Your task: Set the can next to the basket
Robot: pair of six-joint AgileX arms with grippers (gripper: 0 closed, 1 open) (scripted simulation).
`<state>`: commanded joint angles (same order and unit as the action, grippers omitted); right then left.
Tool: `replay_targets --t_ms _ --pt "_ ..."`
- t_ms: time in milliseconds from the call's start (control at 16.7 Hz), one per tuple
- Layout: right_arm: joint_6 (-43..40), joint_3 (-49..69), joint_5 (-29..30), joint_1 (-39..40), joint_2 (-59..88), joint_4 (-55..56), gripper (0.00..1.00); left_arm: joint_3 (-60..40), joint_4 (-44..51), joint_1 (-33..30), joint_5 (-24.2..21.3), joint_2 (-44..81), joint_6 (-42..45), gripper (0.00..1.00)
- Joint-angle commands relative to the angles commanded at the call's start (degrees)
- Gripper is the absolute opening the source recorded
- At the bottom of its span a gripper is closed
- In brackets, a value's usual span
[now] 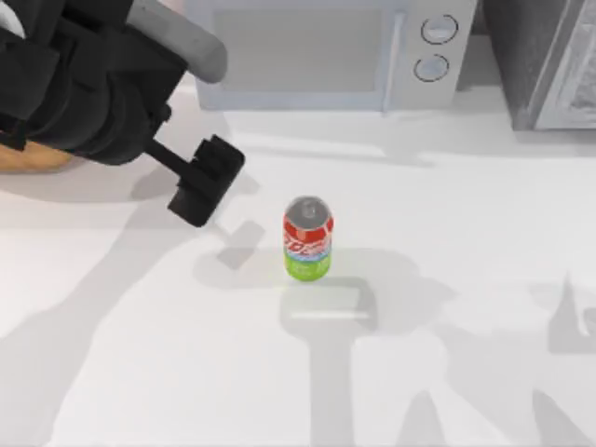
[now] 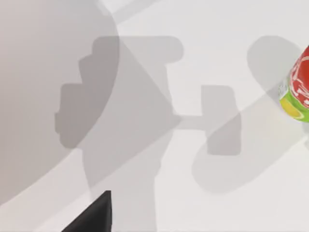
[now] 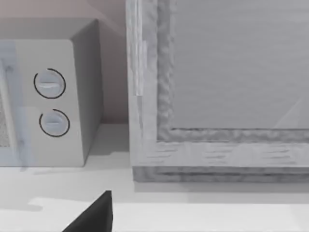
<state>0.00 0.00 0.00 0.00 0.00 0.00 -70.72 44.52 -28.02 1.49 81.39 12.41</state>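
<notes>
The left gripper (image 1: 206,182) is seen hovering above the table (image 1: 447,372), whether open or closed cannot be told; the can (image 1: 307,238) stands upright just to its right; the basket (image 1: 33,156) lies behind it, under the arm.

You get bright, even light on white table (image 1: 466,233). Soft grey shadows overlap all across it, several directions at once, so more than one light source. Below can, blocky shadow runs toward near edge. Left wrist view: you see pale layered shadows, sharp-edged, some darker where they cross. No glare. Right wrist view evenly lit, microwave (image 3: 48,96) side shaded. No blur, no edge distortion you'd notice.
</notes>
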Motion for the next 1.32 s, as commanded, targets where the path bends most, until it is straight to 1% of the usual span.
replay_targets --t_ms 240,420,720,840,1020,1320 --pt "0.0 0.0 0.0 0.0 0.0 0.0 1.00 -19.5 13.7 -5.0 0.2 20.4 0.4 1.00" --pt "0.0 0.0 0.0 0.0 0.0 0.0 1.00 -32.1 22.5 -7.5 0.0 33.3 -0.2 1.00" --pt "0.0 0.0 0.0 0.0 0.0 0.0 1.00 -48.3 33.4 -9.9 -0.9 47.2 -2.3 1.00" --pt "0.0 0.0 0.0 0.0 0.0 0.0 1.00 -52.6 36.2 -10.3 -1.3 50.4 -3.1 1.00" --pt "0.0 0.0 0.0 0.0 0.0 0.0 1.00 -56.4 38.5 -10.5 -1.8 52.8 -4.0 1.00" --pt "0.0 0.0 0.0 0.0 0.0 0.0 1.00 -57.0 38.8 -10.5 -1.8 53.1 -4.2 1.00"
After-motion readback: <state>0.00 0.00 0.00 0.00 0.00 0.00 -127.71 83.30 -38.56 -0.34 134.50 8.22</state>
